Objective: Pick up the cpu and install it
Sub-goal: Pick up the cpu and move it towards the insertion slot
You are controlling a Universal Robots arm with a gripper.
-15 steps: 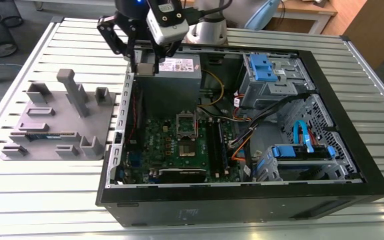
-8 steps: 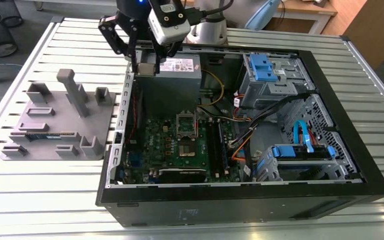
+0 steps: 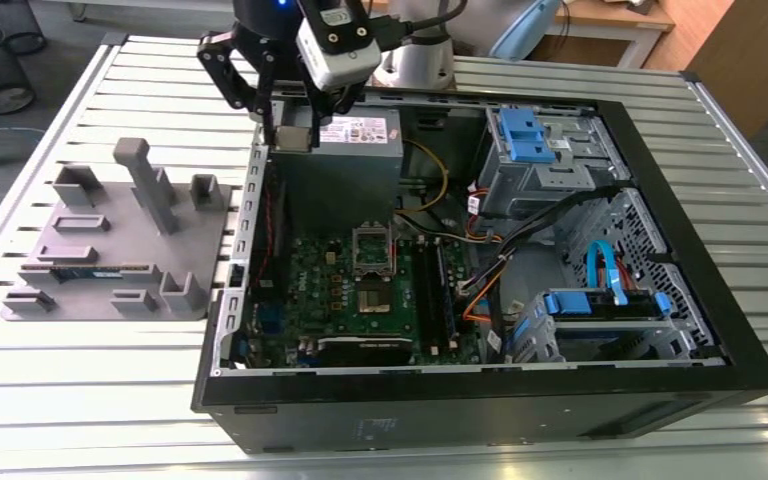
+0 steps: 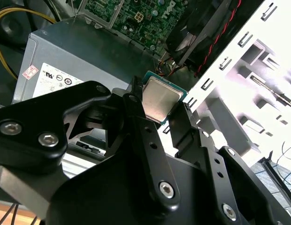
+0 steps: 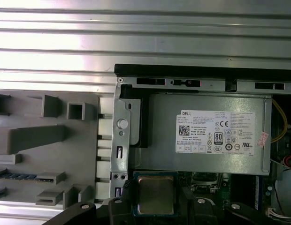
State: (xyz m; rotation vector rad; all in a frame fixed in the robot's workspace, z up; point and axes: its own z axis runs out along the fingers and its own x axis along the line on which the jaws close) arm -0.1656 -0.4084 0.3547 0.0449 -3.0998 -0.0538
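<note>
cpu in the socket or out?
Out: the pincer grips the cpu up by the power supply, apart from the socket.

One cpu (image 4: 159, 101), one computer case (image 3: 491, 410), one grey fixture (image 3: 104, 240)

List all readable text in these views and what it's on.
Little I can quote reliably.
White label on the power supply: "DELL" and "80 PLUS", with symbols, a barcode and fine print, some of it too small to read.
Red sticker on the same box: print too small to read.
cpu, clamped in the gripper: no legible marking on its metal top.
</note>
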